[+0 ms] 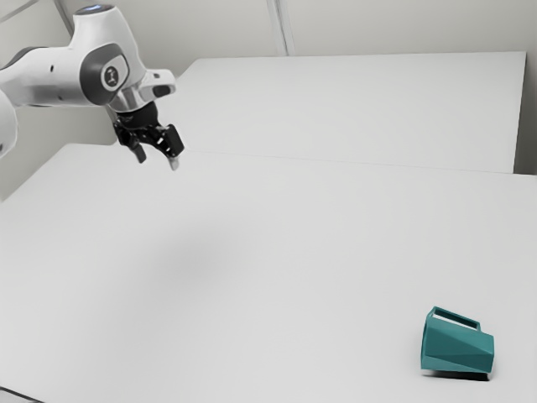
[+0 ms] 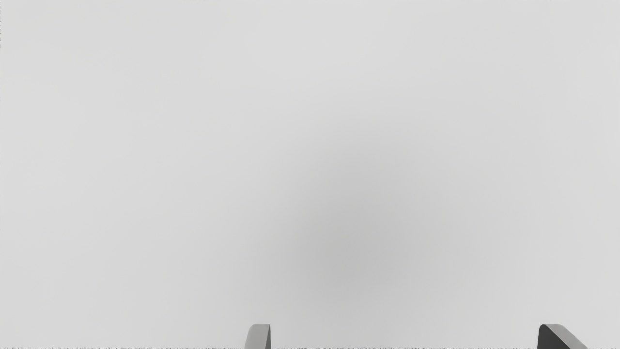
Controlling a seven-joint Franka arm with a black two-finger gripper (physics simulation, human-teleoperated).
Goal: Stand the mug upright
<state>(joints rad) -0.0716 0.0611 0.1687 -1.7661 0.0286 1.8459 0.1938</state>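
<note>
The teal mug (image 1: pixel 457 348) lies on its side on the bench (image 1: pixel 319 243), its handle (image 1: pixel 456 318) uppermost, with a narrow black shadow (image 1: pixel 457 376) right under its body. Around the mug the bench is smooth, plain and very light grey, running well away toward the exterior view's left and back from it. Beyond the mug, past a thin line at the back of the bench, is another broad pale surface (image 1: pixel 361 105), and behind that are off-white walls (image 1: pixel 403 25) with a narrow upright strip (image 1: pixel 282 25).

Well apart from the mug, toward the exterior view's left and higher than it, hangs the black pincer (image 1: pixel 158 159), released, its two fingers spread. It is carried by the white arm (image 1: pixel 54 77) with dark grey joint covers. Between mug and pincer, a soft grey shadow (image 1: pixel 195 252) spreads over the bench.

The exterior view gives the mug, the arm and the room; the wrist view gives the fingertips (image 2: pixel 259 337) from close by, a wide gap between them, and pale surface with a blurred grey patch (image 2: pixel 344 247) beyond.
</note>
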